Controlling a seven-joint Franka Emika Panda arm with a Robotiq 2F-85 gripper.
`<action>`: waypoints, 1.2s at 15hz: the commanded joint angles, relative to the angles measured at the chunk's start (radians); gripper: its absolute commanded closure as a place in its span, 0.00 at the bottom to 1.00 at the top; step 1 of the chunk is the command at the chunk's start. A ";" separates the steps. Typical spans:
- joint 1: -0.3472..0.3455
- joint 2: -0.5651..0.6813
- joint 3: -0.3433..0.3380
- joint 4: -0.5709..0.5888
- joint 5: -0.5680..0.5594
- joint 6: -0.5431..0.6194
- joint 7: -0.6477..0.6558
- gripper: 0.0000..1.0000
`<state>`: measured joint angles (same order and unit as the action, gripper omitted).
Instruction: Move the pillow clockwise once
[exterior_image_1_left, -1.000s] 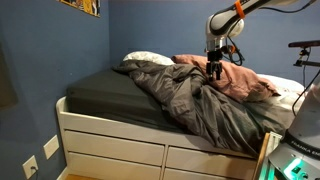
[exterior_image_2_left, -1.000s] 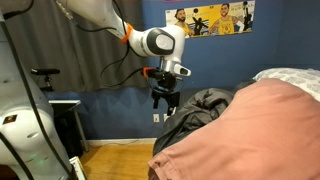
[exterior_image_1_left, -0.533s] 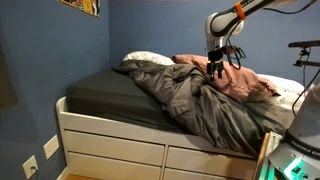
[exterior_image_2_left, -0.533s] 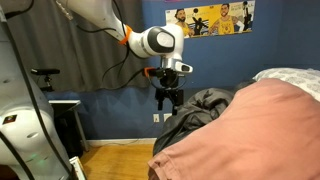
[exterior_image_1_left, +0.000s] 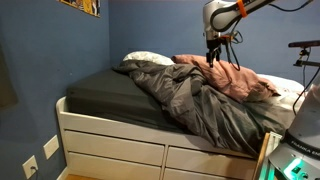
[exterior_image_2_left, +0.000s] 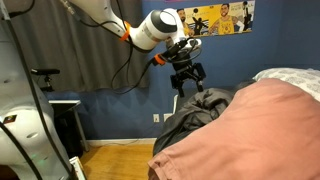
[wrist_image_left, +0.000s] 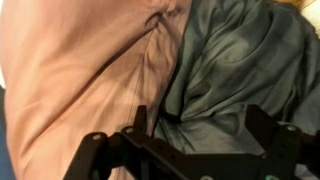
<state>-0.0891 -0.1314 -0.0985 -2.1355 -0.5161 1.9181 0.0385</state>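
Pincer (exterior_image_1_left: 212, 57) spread wide and empty, hovering over the pink pillow (exterior_image_1_left: 238, 80), clear of its fabric

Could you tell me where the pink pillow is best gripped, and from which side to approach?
Probably the folded edge of the pillow beside the grey comforter, coming from above. The soft fabric bunches into a ridge there that the open gripper could pinch; the broad face lies too flat to grasp.
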 joint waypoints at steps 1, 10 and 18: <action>-0.028 0.050 -0.006 0.080 -0.131 0.049 -0.008 0.00; -0.053 0.071 -0.036 0.073 -0.166 0.126 -0.003 0.00; -0.065 0.107 -0.049 0.074 -0.189 0.270 0.033 0.00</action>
<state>-0.1423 -0.0505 -0.1362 -2.0650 -0.6833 2.1066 0.0460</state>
